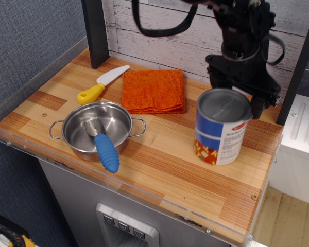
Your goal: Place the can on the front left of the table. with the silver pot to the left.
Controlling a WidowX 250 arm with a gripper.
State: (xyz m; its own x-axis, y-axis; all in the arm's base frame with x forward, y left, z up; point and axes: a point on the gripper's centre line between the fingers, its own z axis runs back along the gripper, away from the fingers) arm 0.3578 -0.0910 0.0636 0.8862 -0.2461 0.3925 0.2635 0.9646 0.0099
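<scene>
Bare surface (pixel 175 172) runs from the can (pixel 220 128) toward 7 o'clock along the front edge, bounded at 9 o'clock by the silver pot (pixel 98 127) and at 11 o'clock by the orange cloth (pixel 153 91).

arm (pixel 242 20) cut off above, hand (pixel 236 87) fingertips behind can (pixel 220 127)

A black robot arm comes down from the upper right of the frame, with a looped black cable hanging at the top centre. Its gripper (pixel 237 92) points downward at right of centre, jaws spread and closed around the rim of the can (pixel 220 128).
</scene>
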